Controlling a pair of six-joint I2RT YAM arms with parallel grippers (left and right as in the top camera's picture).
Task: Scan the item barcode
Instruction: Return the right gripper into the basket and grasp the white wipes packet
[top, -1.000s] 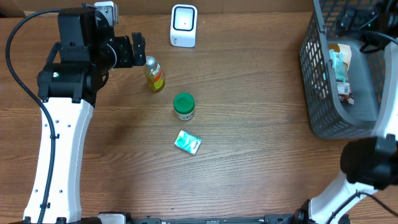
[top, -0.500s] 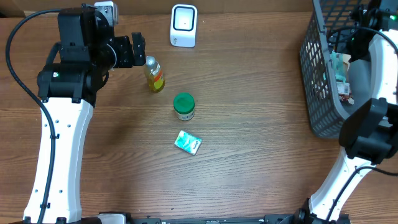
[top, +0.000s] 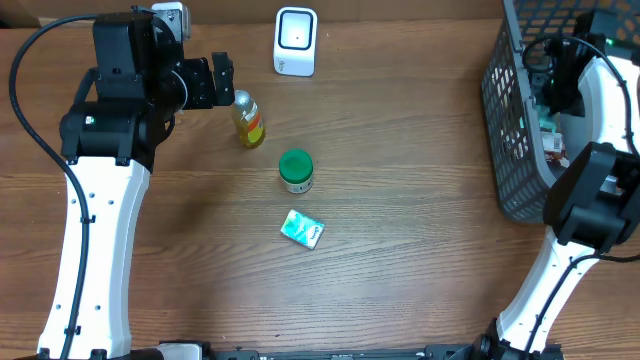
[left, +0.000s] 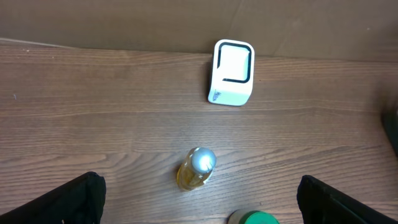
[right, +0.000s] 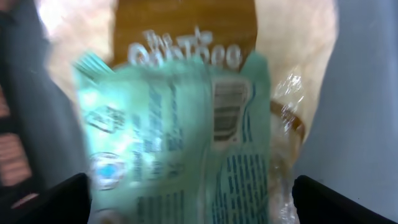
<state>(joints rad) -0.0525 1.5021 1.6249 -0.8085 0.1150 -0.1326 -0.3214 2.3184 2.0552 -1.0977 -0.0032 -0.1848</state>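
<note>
currently right pincer spread wide over teal packet inside basket, upper right; left pincer wide too, near yellow bottle, upper left.

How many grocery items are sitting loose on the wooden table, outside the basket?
3: a yellow bottle toward the back, a green-lidded jar in the middle, and a teal packet just in front of it. The basket holds more, partly hidden.

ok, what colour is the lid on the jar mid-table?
The jar lid is green, clearest in the overhead view.
</note>
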